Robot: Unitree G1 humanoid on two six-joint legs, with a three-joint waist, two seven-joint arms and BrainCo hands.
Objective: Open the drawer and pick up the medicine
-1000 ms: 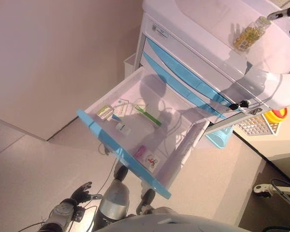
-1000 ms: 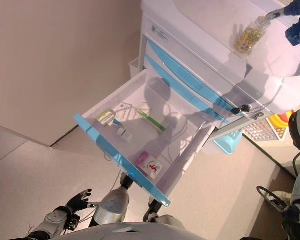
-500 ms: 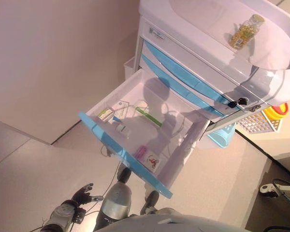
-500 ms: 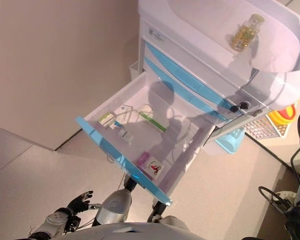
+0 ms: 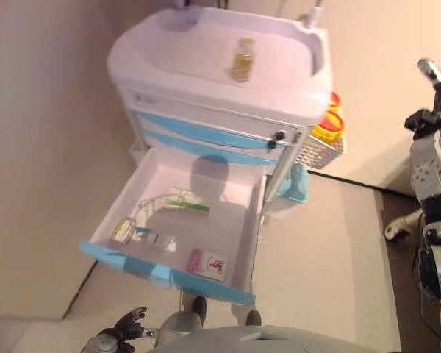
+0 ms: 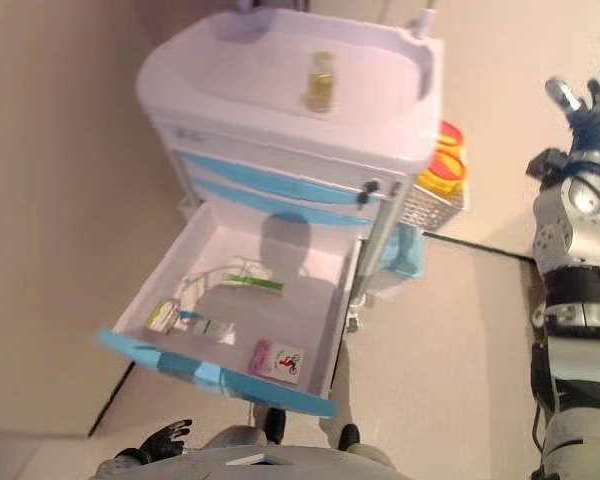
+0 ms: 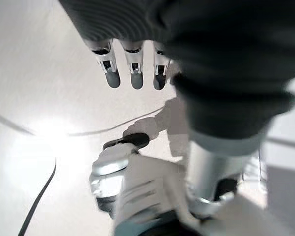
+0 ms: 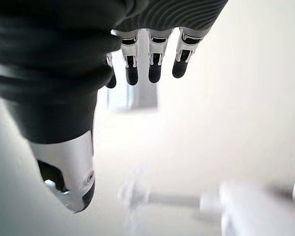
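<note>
My fingers (image 8: 155, 69) hung straight, both hands empty — right hand (image 6: 588, 100) high beside the cart (image 5: 206, 73). The bottle (image 5: 242, 59) stood mid-top; a blind reach might topple it.

No writing can be read anywhere. The white card (image 5: 214, 265) at the front of the open drawer (image 5: 244, 232) carries a small red and dark picture, too small to make out. The pink packet (image 5: 195, 259) just beside it, the green and white box (image 5: 120, 230) at the drawer's far front corner and the white packet with a green strip (image 5: 182, 201) show only blurred print. The bottle (image 5: 242, 59) on the cart's top (image 5: 176, 62) shows a label with no legible words.
</note>
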